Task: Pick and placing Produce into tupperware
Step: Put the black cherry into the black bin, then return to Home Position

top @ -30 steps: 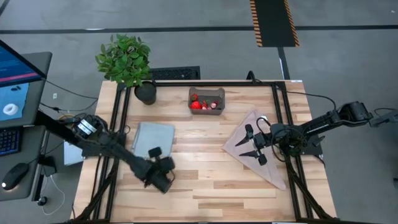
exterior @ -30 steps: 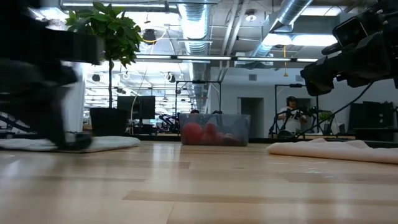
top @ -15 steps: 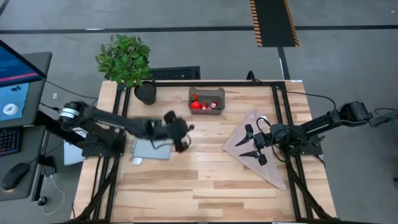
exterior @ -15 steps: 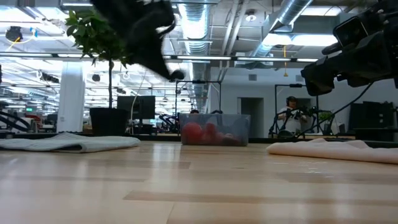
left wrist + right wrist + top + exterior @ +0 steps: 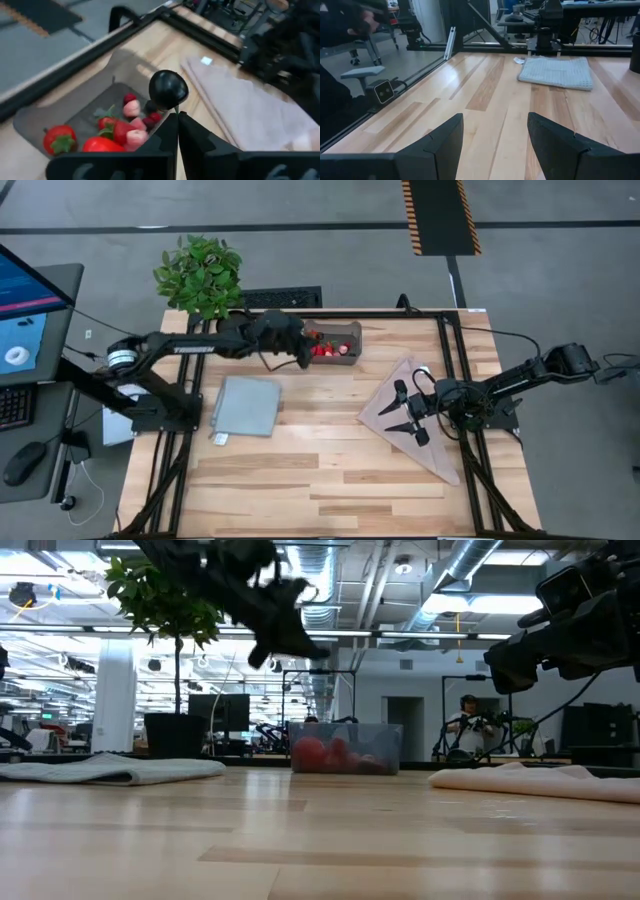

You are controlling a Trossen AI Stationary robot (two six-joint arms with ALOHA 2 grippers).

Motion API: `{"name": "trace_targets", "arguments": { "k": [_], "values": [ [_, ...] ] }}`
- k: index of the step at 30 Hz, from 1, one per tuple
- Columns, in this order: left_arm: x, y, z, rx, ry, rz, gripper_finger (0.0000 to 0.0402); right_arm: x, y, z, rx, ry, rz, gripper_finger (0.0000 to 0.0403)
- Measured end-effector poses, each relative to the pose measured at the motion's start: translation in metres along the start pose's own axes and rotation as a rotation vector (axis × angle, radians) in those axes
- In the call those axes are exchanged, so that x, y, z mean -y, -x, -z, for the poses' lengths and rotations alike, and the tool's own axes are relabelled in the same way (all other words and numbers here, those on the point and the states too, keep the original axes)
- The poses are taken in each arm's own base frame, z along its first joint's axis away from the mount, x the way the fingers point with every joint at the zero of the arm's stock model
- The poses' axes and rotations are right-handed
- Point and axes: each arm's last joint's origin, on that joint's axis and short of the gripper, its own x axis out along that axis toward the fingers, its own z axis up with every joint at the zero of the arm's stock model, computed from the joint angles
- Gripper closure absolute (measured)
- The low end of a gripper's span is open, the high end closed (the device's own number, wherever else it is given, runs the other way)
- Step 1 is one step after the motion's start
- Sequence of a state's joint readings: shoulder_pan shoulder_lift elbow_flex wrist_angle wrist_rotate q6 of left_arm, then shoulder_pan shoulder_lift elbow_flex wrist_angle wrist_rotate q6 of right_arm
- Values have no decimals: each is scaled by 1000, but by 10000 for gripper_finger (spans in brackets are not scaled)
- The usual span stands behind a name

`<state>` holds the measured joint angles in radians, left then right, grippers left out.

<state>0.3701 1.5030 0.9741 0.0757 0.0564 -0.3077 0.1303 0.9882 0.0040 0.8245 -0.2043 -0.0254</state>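
High view showed the tub (image 5: pixel 338 340) near the top middle of the table (image 5: pixel 330 470), with red fruit (image 5: pixel 322 349) inside. Just left of it hung the left gripper (image 5: pixel 297 347), fingers pressed together. Far right, the right gripper (image 5: pixel 402 409) waited, fingers spread, above a cloth (image 5: pixel 420 440).

Left gripper (image 5: pixel 303 350) poised at the tupperware (image 5: pixel 348 331) edge, produce (image 5: pixel 327 348) inside; potted plant (image 5: pixel 205 278) and grey mat (image 5: pixel 246 405) left of tupperware, right gripper (image 5: pixel 403 412) right
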Motion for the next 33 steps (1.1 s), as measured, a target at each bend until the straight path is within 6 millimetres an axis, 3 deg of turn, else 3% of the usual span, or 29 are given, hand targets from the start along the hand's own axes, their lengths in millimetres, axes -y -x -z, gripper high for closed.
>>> {"name": "trace_targets", "arguments": {
  "k": [3,7,11,18,28,33],
  "values": [
    [-21,-16,5,-32,75,21,401,0,0,0,0,1,1,159],
    [-34,-34,13,-53,114,66,401,0,0,0,-1,0,1,159],
    [-37,-44,16,-20,180,66,401,0,0,0,-1,0,1,159],
    [-35,-42,10,31,173,93,399,0,0,0,-1,-16,0,159],
    [-34,-42,10,26,178,97,290,0,0,0,-1,-18,0,159],
    [-29,-33,3,22,101,203,262,0,0,-5,54,-53,-3,159]
  ]
}}
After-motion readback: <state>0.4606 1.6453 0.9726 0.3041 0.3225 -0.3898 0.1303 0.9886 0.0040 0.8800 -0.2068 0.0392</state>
